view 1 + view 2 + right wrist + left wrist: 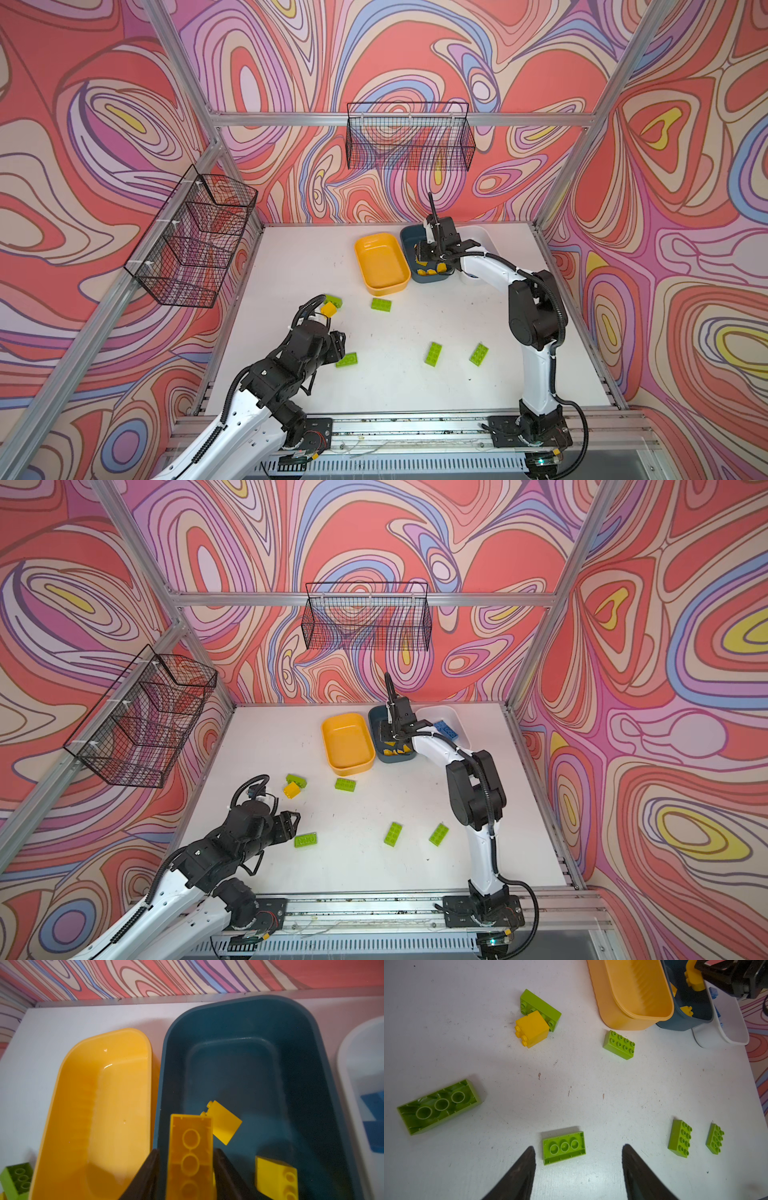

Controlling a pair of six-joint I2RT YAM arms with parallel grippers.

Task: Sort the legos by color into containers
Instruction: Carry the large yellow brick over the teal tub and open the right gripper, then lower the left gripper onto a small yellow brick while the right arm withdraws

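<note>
My right gripper [186,1149] hangs over the dark blue container [239,1053] with a long yellow lego [190,1147] standing between its fingers. A sliver of gap shows on one side, but the jaws are closed on the lego. At least three more yellow legos [225,1124] lie inside that container. The left gripper [579,1147] is open and empty, low over the table beside an upside-down green lego [563,1148]. Several green legos [433,354] are scattered on the table. A small yellow lego [328,309] leans against a green one [333,300].
An empty yellow container [380,262] sits left of the dark blue one [409,239]. A white container [440,712] to its right holds blue legos [446,729]. Wire baskets hang on the back wall [409,137] and the left wall [195,237].
</note>
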